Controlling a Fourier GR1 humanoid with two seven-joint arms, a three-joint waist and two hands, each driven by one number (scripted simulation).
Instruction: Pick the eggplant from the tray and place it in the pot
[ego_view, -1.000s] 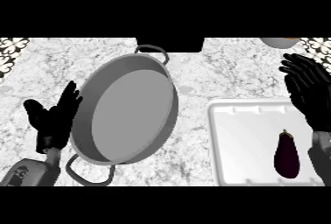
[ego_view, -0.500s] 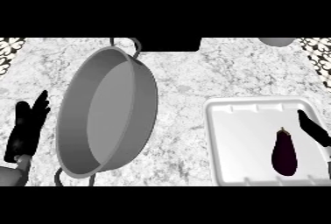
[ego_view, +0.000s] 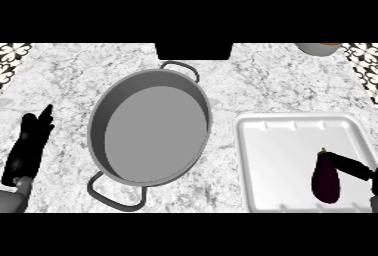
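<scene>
1. Eggplant (ego_view: 326, 181) lies in the lower right of the frame — dark purple, lengthwise, its stem end pointing up toward the top of the picture.
2. It rests on the white tray (ego_view: 280, 165), close to the tray's right side; the rest of the tray's floor shows bare white.
3. My right hand (ego_view: 353, 167) shows only as a few black fingers coming in from the right edge, lying just beside the eggplant's upper end. They look fairly straight and are not wrapped round the eggplant; whether a fingertip touches the stem I cannot tell.
4. My left hand (ego_view: 29, 145) is at the far left edge, fingers straight and pointing up, released and holding nothing, with the grey forearm below it in the lower left corner.
5. Grey pot (ego_view: 151, 132) fills the middle left of the frame — a wide oval pan with a handle at its top and another at its lower left, standing on the marble counter (ego_view: 244, 90) with nothing inside.
6. Pot and tray sit near each other with a strip of marble between them.
7. At the top right corner a small round vessel (ego_view: 319, 48) is cut by the frame, and a dark rectangular block (ego_view: 193, 50) sits at top centre.
</scene>
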